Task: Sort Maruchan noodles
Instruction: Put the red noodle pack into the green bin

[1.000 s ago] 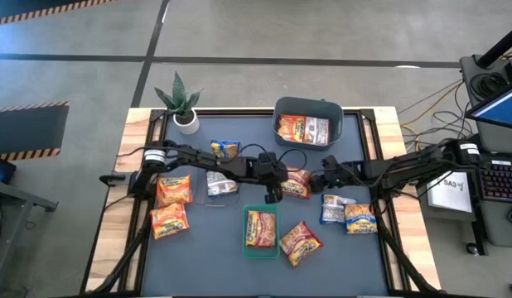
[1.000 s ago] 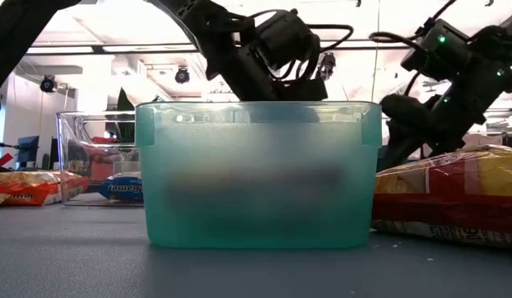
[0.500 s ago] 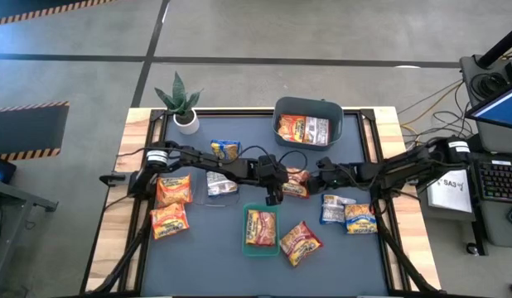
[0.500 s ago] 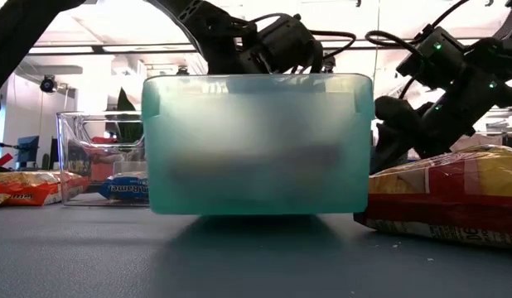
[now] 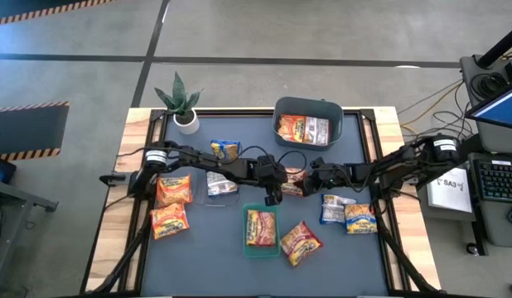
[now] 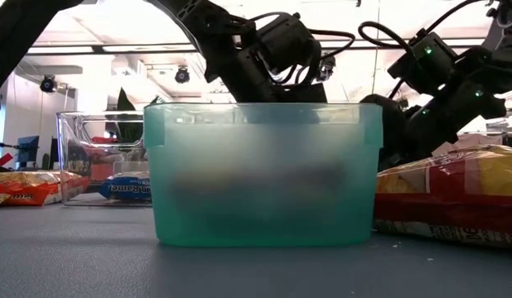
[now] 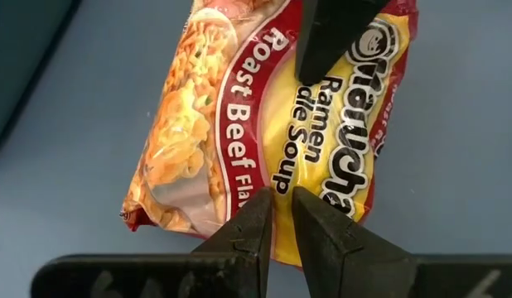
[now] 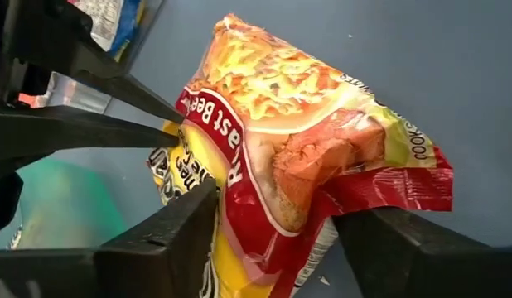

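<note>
High view: both arms meet mid-surface (image 5: 198, 265) over a Roast Beef packet (image 5: 294, 184), between the grey-blue bin (image 5: 309, 110) and the green tray (image 5: 247, 245).

Low view: the tray fills the foreground; a lit room lies behind.

Left wrist view: the left gripper (image 7: 282, 217) pinches the packet's edge, fingers nearly together.

Right wrist view: the right gripper (image 8: 277, 228) straddles the packet's end, not yet clamped. A sound handover probably needs the right squeezing firmly before the left releases.

place: robotics lab or workshop
floor: bare concrete (image 5: 322, 33) with hazard-striped tape (image 5: 28, 106)
side: laptop (image 5: 500, 103), cables (image 5: 422, 103)
ceiling: strip lights (image 6: 140, 48)
</note>
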`<state>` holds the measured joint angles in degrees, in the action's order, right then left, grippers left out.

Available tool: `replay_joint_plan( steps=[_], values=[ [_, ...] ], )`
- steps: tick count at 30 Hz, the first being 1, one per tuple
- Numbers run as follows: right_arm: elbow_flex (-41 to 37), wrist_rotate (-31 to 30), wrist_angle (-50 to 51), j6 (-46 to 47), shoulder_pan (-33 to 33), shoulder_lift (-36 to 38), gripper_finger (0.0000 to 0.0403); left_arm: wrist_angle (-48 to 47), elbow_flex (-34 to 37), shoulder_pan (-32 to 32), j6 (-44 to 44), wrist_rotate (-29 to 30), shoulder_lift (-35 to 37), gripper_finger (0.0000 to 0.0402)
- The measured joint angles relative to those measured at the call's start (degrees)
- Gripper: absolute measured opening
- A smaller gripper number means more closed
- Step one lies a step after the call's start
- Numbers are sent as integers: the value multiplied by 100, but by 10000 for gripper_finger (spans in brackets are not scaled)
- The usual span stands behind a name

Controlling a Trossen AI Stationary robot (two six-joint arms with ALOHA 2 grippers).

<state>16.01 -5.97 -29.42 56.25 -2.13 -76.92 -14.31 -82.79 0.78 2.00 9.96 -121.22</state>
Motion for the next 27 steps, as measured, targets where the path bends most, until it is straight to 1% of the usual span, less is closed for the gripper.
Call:
replay_joint_plan(
  steps=[10, 12, 15, 17, 19, 22, 27],
  values=[
    [0, 66, -36, -237, 9, 352, 140, 85, 18, -2, -9, 26, 237, 38],
    [0, 63, -46, -256, 11, 393, 130, 118, 18, -42, 6, 361, 384, 38],
    [0, 43, -33, -354, 11, 417, 120, 156, 16, -171, -105, 1183, 641, 38],
    [0, 26, -26, -378, 11, 417, 116, 130, 14, -296, -259, 1503, 808, 38],
    [0, -24, -29, -392, 11, 417, 115, 117, 14, -411, -353, 1615, 992, 38],
    [0, -129, -70, -469, 11, 419, 114, -80, 10, -592, -365, 1626, 1312, 38],
    [0, -154, -437, -627, 9, 475, 113, -581, 9, -1011, -351, 1629, 1656, 38]
  ],
)
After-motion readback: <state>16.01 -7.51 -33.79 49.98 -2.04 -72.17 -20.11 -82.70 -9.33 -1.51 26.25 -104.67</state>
